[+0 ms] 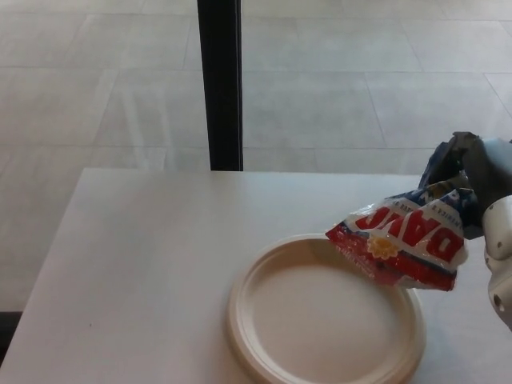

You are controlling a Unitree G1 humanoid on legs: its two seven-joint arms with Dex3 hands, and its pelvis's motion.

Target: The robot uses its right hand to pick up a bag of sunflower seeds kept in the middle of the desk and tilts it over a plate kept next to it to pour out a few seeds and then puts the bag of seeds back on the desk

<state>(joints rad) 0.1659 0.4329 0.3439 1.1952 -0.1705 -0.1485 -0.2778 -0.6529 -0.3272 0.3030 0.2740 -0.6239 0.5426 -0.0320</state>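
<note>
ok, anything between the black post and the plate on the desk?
Nothing. In the head view, only bare white desk lies between the black post and the plate; the seed bag hangs off to the right.

plate (256, 336) front rim cut off below, right hand (468, 172) partly behind bag (400, 248)

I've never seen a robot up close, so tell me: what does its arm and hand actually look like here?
Only the right hand shows, at the picture's right edge: dark, almost black, with thick blocky fingers and a matte look. Below it, the right arm is made of smooth, rounded, glossy white shells, with a dark seam between two segments. No cables or markings can be made out. The left arm and hand are out of view.
</note>
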